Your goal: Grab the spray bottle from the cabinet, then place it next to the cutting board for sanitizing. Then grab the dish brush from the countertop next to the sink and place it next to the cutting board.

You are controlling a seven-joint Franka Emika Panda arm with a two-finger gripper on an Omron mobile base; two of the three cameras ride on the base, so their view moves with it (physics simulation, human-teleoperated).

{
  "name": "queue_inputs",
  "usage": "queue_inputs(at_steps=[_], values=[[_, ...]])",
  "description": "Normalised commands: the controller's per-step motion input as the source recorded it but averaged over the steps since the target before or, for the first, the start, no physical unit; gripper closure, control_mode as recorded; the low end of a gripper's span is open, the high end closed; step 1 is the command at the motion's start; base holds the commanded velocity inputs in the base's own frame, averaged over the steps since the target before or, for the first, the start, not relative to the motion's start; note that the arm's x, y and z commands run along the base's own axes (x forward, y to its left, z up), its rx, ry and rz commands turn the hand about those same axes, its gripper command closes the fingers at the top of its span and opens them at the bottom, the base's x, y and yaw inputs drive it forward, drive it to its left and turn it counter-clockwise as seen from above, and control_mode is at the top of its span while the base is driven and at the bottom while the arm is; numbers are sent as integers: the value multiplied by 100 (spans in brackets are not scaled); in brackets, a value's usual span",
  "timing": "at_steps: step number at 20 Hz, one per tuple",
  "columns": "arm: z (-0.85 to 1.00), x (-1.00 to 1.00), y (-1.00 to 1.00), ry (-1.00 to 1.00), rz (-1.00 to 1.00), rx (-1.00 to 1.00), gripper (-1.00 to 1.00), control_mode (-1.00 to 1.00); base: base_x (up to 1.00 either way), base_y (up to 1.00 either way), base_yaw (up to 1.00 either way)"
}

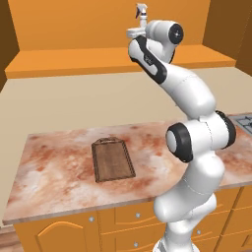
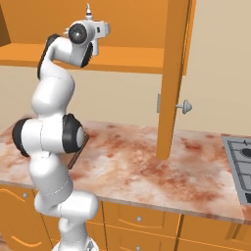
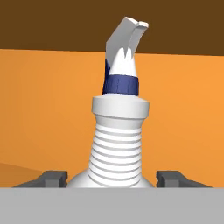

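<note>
With your tool spread wide either side of the spray bottle, which stands upright on the cabinet shelf, you risk tipping it backward if you push further in before closing on it.

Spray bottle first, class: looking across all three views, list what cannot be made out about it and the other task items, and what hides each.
- Spray bottle: its base is cut off at the bottom of the hand view; in both base views the arm's hand covers its middle.
- Gripper: whether the jaws touch the bottle cannot be told; just the fingertips show.
- Cutting board: in the right base view the arm covers nearly all of it.
</note>
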Motion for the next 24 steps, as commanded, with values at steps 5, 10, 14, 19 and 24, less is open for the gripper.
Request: queue_inputs(at_steps=[5,10,14,19,24], values=[[-23,-51,-2,0,0,0,100,-100,0,0,0],[-10,-86,-21,-8,-3,1,100,-100,0,0,0],[0,-100,-53,0,-8,2,100,-100,0,0,0],[0,-100,-48,1,-8,2,100,-100,0,0,0],[-1,-100,-37,13,-1,0,100,-100,0,0,0]])
